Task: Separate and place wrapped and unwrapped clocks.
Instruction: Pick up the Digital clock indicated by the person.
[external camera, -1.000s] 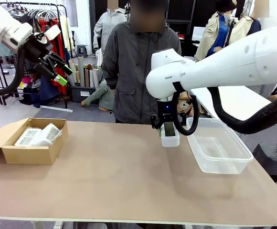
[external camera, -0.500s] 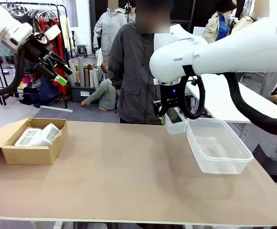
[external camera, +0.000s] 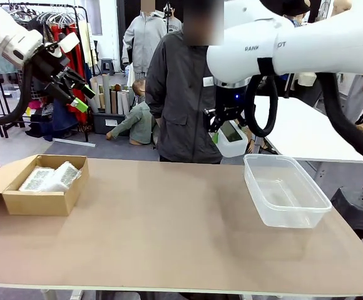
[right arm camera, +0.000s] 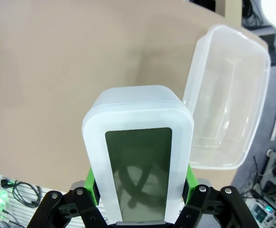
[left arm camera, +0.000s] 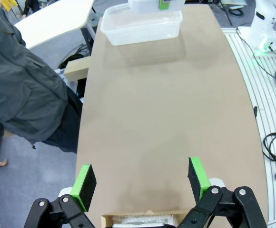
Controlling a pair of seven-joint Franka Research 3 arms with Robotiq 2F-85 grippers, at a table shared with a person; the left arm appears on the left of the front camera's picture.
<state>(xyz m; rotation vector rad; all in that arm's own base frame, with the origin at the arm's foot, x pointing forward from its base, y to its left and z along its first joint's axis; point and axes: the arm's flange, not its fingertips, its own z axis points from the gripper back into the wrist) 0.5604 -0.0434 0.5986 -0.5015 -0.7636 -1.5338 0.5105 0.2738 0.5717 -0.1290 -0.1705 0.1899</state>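
Above table [external camera: 169,219], raised right arm's jaws [external camera: 226,134] grip bare clock [external camera: 233,140].

Bare white clock [right arm camera: 138,156] held aloft; two bubble-wrapped bundles [external camera: 50,177] lie in the cardboard box [external camera: 40,201].

Bright, even indoor light throughout, soft shadows on the table [external camera: 169,219], wide-angle bending in both wrist views.

This looks like a robot lab or workshop set up in a clothing storeroom. A garment rack [external camera: 56,19] hung with red clothes stands behind the tabletop's [external camera: 169,219] far left corner, with rolled tubes [external camera: 112,94] beside it. Power cables [left arm camera: 273,147] trail over the ribbed floor [left arm camera: 266,95] past the tabletop's edge.
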